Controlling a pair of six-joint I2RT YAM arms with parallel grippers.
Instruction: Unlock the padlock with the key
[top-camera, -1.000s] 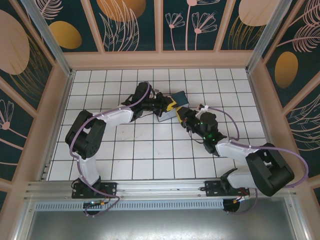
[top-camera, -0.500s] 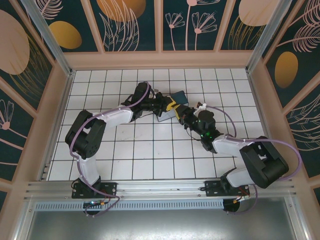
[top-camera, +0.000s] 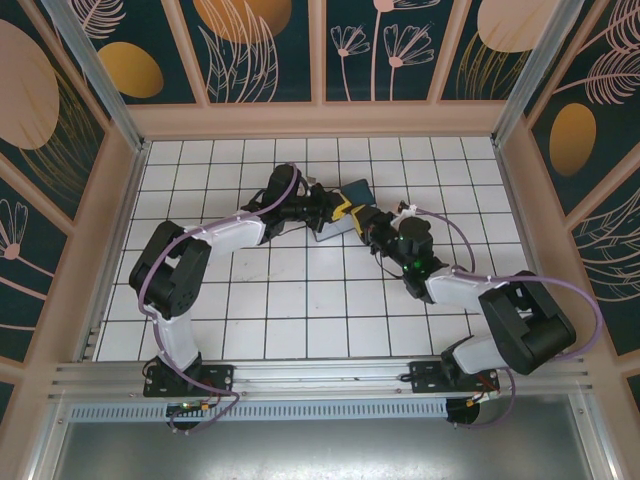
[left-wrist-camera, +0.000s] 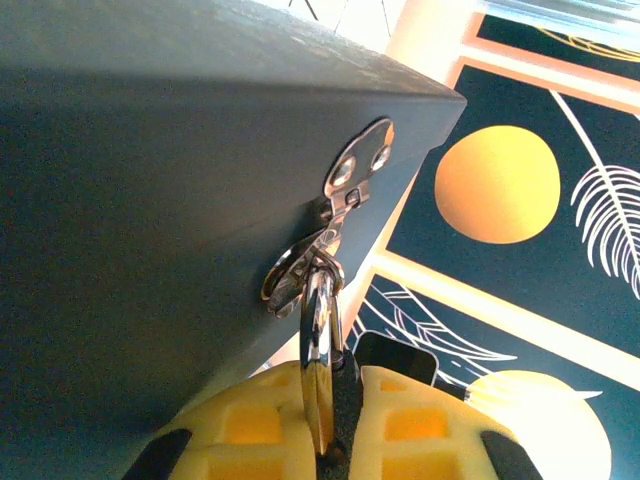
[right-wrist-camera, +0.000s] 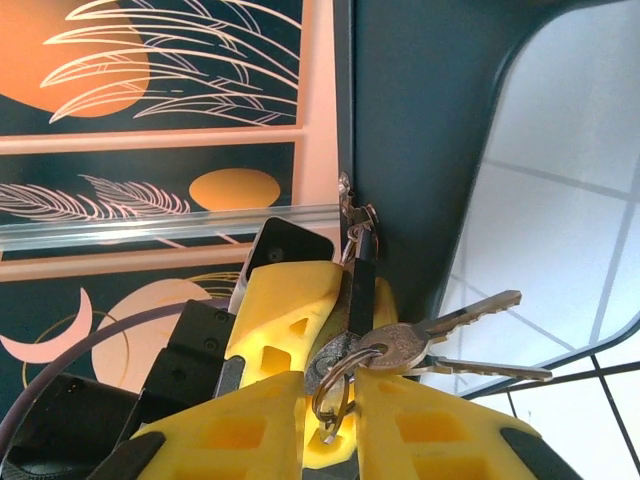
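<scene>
Jaws of the left gripper (left-wrist-camera: 333, 392) are pinched tight on the padlock (left-wrist-camera: 318, 312), whose shackle hangs through the hasp (left-wrist-camera: 356, 170) of the dark box (left-wrist-camera: 150, 200). Jaws of the right gripper (right-wrist-camera: 330, 392) stand narrow, still closing on the key (right-wrist-camera: 395, 345) bunch just beside the padlock. The box rests on the table (top-camera: 300, 300), toward its far side.

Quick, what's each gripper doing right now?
Left gripper: closed on the small dark padlock hanging from the metal hasp of the dark box.
Right gripper: still closing on the silvery key bunch on its ring.
</scene>
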